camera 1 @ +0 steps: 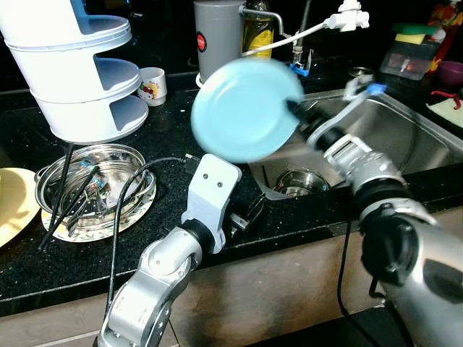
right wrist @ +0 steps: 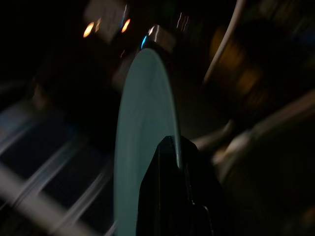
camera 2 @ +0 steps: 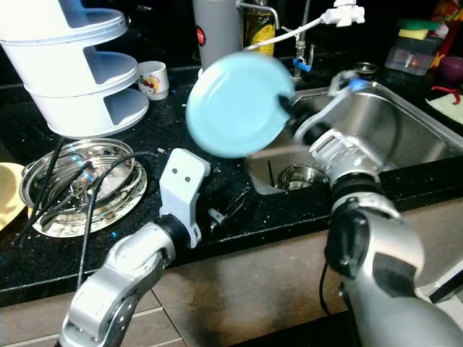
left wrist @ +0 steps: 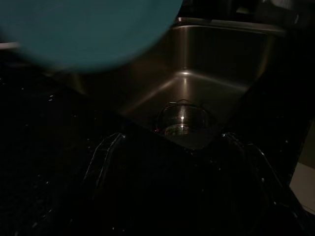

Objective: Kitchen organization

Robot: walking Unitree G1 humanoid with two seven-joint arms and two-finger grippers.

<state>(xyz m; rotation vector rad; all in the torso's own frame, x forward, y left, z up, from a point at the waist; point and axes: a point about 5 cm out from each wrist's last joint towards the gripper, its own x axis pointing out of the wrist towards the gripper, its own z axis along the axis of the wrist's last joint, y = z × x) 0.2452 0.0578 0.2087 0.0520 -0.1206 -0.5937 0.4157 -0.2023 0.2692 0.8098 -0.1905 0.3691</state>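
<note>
1. Left eye view: the right end effector [camera 1: 295, 114] sits at centre frame, clamped on the right rim of a light blue plate [camera 1: 246, 108], which is held tilted in the air above the black counter [camera 1: 166, 130] and the near-left corner of the steel sink [camera 1: 405, 137]. The plate is blurred. Upper left stands a white tiered rack [camera 1: 79, 65]; below it, a steel bowl [camera 1: 98, 189] holds dark utensils. A yellow plate [camera 1: 11, 202] lies at the left edge.

2. Right eye view: same scene. The left arm [camera 2: 155, 242] reaches up from the bottom of the frame toward the counter edge; whether its end effector is released or clenched cannot be told. A small white mug [camera 2: 153, 78] stands beside the rack.

3. Left wrist view: dark. The blue plate fills the upper left; a steel pot in the sink lies at centre.

4. Right wrist view: two black fingers [right wrist: 172, 196] at lower centre pinch the plate's edge, seen edge-on and blurred.

5. Judgement: the step in hand looks like carrying the plate into the sink. The next move calls for a firm rim grip and a set-down in the sink.
</note>
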